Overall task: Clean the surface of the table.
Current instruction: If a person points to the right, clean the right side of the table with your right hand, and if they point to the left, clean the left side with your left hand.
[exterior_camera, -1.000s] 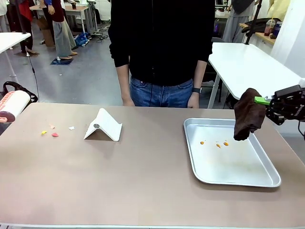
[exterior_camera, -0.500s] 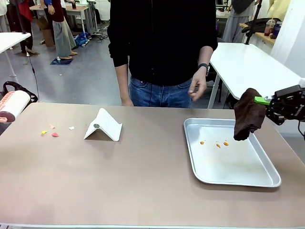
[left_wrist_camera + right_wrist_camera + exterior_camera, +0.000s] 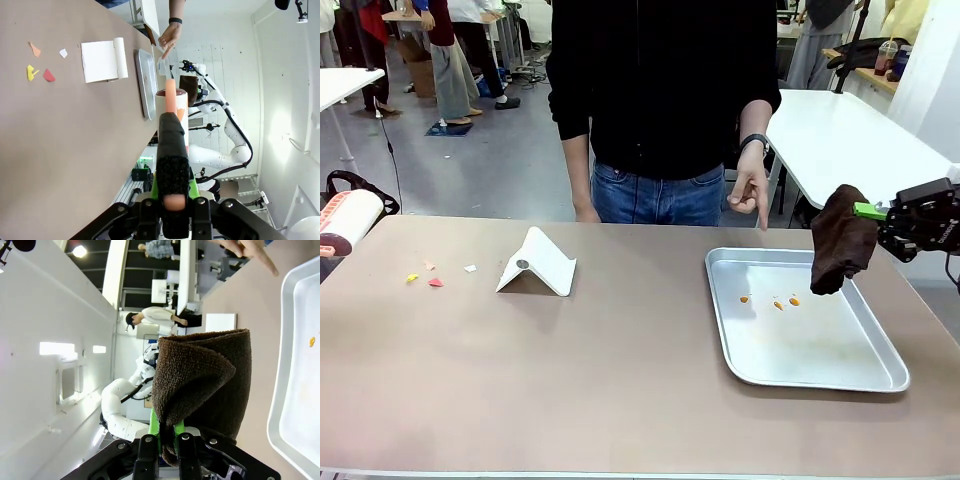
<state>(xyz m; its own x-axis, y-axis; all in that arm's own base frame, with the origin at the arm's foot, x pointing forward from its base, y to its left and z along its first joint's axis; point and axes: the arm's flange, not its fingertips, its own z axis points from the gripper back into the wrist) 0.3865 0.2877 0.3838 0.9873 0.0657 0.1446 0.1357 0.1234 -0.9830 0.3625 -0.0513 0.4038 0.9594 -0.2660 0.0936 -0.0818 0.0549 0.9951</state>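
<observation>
Table [image 3: 620, 380] is the wide matte taupe-brown top with a thin pale edge, spread beneath both arms. The right gripper [image 3: 167, 440] is clamped on a brown cloth [image 3: 200, 375]. The right wrist view gives the pinch itself, and the front view shows the cloth hanging over the far right corner of one metal tray [image 3: 820, 385]. The left gripper [image 3: 173, 186] is closed around the black handle of a lint roller [image 3: 172, 112]; from the front, its white drum sits at the table's left edge. Three orange bits [image 3: 778, 304] lie in the tray. Four paper scraps [image 3: 436, 283] lie on the bare top at left, near one folded white card [image 3: 537, 262]. A person's hand [image 3: 750, 190] points one finger down toward the tray's far edge.
</observation>
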